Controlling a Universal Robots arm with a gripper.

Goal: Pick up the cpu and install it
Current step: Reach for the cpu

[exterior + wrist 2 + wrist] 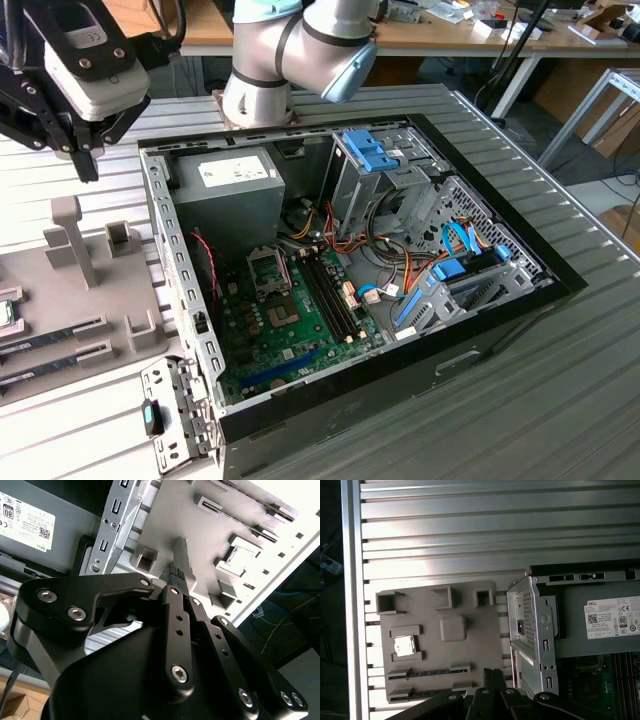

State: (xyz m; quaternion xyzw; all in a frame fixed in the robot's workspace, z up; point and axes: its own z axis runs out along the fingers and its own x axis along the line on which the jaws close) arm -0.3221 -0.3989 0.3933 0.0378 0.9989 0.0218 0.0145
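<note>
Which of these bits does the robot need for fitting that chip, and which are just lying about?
Needed: the cpu in its grey tray, the gripper, the motherboard socket.
Just lying about: memory sticks, power supply, blue drive bracket.

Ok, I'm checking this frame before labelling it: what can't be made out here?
Small silvery square cpu: cut off by the exterior view's left edge.
Metal-framed motherboard socket: too small in the exterior view to tell whether it is open.
Grey plastic holder tray: partly hidden by the black gripper in the second wrist view.
</note>
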